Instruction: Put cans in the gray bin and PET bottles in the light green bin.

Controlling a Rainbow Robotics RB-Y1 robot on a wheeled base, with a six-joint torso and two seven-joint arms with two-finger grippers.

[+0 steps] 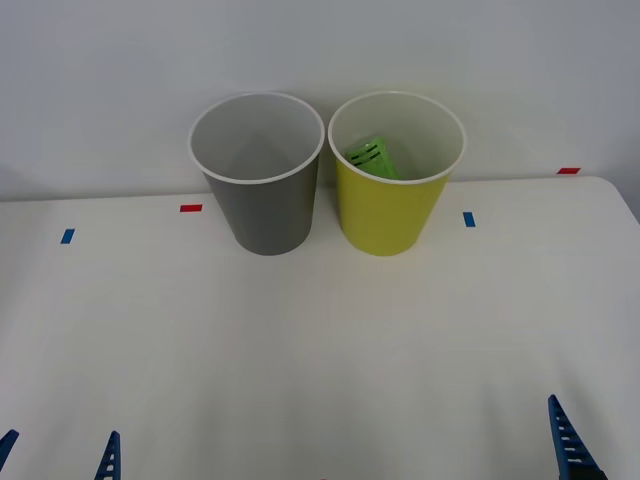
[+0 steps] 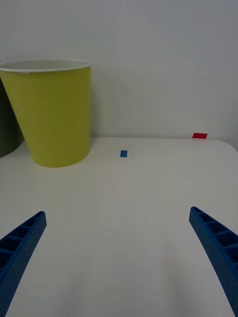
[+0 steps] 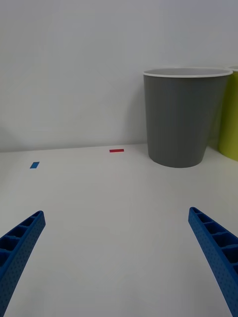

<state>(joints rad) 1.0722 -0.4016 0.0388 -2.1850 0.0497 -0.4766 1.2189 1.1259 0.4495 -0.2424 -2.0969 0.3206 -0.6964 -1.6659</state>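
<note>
The gray bin (image 1: 260, 205) and the light green bin (image 1: 388, 212) stand side by side at the back of the white table (image 1: 320, 340), by the wall. A PET bottle (image 1: 374, 158) with a bright green label leans inside the light green bin. Cans are out of view. My left gripper (image 3: 116, 213) hovers open and empty near the table's front left, facing the gray bin (image 3: 181, 119). At the front right my right gripper (image 2: 117, 214) is open and empty too, well short of the light green bin (image 2: 54, 116).
Small red tape marks (image 1: 190, 208) and blue tape marks (image 1: 468, 218) lie flat on the table around the bins. A white wall rises right behind the bins. The table's right edge (image 1: 625, 205) runs near the right arm's side.
</note>
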